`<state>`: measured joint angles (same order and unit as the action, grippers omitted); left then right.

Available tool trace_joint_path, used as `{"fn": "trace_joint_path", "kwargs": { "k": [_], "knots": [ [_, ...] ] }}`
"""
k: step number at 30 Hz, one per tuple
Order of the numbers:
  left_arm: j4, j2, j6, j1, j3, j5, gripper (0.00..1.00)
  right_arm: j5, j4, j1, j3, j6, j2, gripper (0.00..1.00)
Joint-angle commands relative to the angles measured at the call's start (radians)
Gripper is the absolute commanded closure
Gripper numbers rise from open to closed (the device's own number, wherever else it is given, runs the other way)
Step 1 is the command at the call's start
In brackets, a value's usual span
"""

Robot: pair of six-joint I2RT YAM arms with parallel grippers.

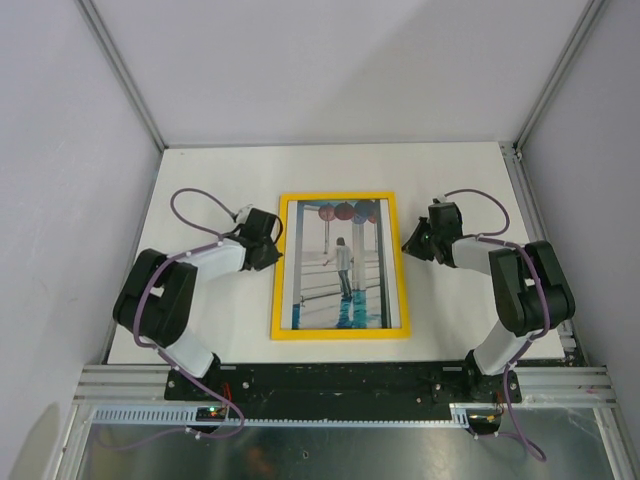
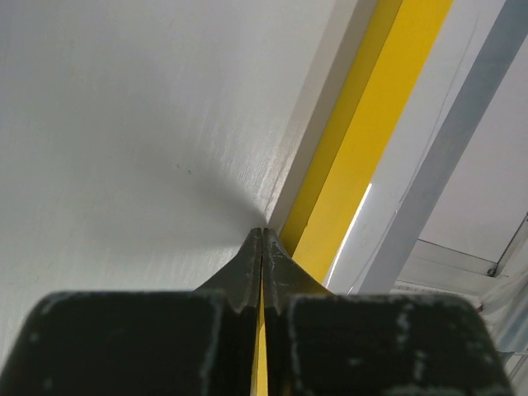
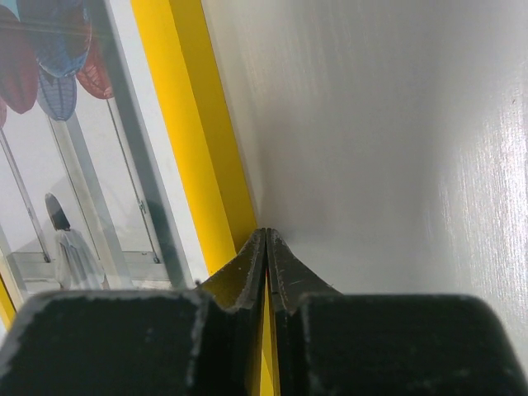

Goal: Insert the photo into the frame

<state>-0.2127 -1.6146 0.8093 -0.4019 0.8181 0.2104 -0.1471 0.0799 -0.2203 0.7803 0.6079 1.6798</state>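
The yellow frame (image 1: 338,332) lies flat, front up, in the middle of the white table, with the photo (image 1: 340,265) showing inside it. My left gripper (image 1: 272,240) is shut, its tips at the outer left edge of the frame (image 2: 388,107), low on the table; my left gripper tips (image 2: 262,235) meet with no gap. My right gripper (image 1: 408,243) is shut, its tips (image 3: 266,235) at the outer right edge of the frame (image 3: 194,140). The photo (image 3: 74,165) shows the person and the reddish round shapes above it.
The white table (image 1: 200,180) ends at pale enclosure walls at the back and on both sides. A metal rail (image 1: 340,385) with the arm bases runs along the near edge. Purple cables loop over both arms.
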Motion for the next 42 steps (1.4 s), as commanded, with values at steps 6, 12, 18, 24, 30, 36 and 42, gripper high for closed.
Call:
{"fn": "trace_joint_path", "kwargs": {
  "k": [6, 12, 18, 24, 30, 36, 42],
  "knots": [
    [0.023, -0.022, -0.01, -0.029, 0.046, -0.034, 1.0, -0.011, -0.069, -0.012, 0.008, -0.016, 0.011, 0.94],
    [0.019, 0.009, -0.039, -0.013, 0.055, -0.013, 0.99, 0.002, -0.1, 0.005, 0.021, -0.027, -0.011, 0.88],
    [0.002, 0.096, -0.137, 0.109, 0.094, -0.057, 0.79, 0.038, -0.203, 0.05, 0.076, -0.066, -0.103, 0.51],
    [-0.061, 0.238, -0.256, 0.122, 0.175, -0.124, 0.33, 0.033, -0.257, 0.053, 0.123, -0.062, -0.245, 0.27],
    [-0.099, 0.417, -0.349, 0.123, 0.157, -0.198, 0.01, 0.027, -0.286, 0.047, 0.124, -0.056, -0.398, 0.2],
    [-0.117, 0.571, -0.335, 0.123, 0.108, -0.197, 0.0, 0.044, -0.299, 0.017, 0.125, -0.055, -0.502, 0.19],
    [-0.117, 0.645, -0.317, 0.123, 0.071, -0.174, 0.0, 0.08, -0.276, -0.027, 0.125, -0.034, -0.521, 0.18]
  ]
}}
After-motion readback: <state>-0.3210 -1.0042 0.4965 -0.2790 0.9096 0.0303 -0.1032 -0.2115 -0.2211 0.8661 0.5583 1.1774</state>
